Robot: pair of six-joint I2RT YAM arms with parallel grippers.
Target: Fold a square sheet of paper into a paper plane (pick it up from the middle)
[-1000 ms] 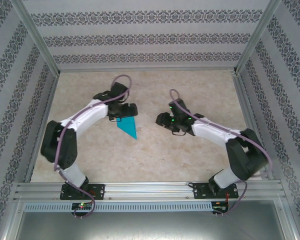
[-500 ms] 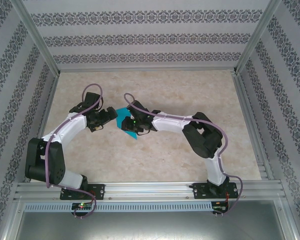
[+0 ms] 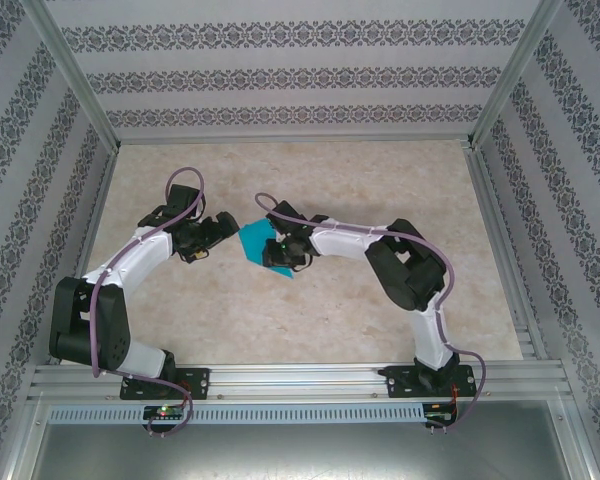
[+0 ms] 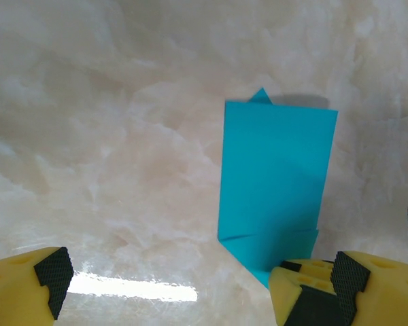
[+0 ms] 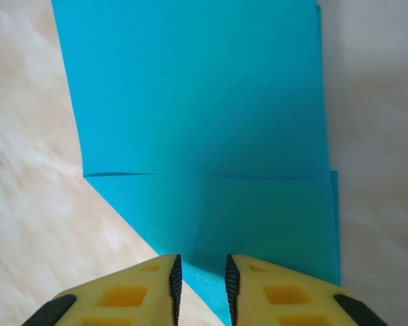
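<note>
Left of centre on the table (image 3: 380, 180), the left gripper (image 4: 166, 282) is hanging wide open and empty, its fingers cut off at the wrist view's edge. Just beside it the paper (image 4: 275, 176) is lying: teal, folded narrow, cross-creased, pointed at one end. The right gripper (image 5: 200, 272), jaws nearly closed, is covering that point; whether it is pinching the paper is unclear.

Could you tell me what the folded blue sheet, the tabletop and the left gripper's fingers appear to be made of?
Folded blue sheet: thin matte paper, judging by crisp creases. Tabletop: glossy marble-look surface, perhaps laminate; it mirrors light. Left gripper fingers: yellow moulded plastic, apparently, with black textured pads.
</note>
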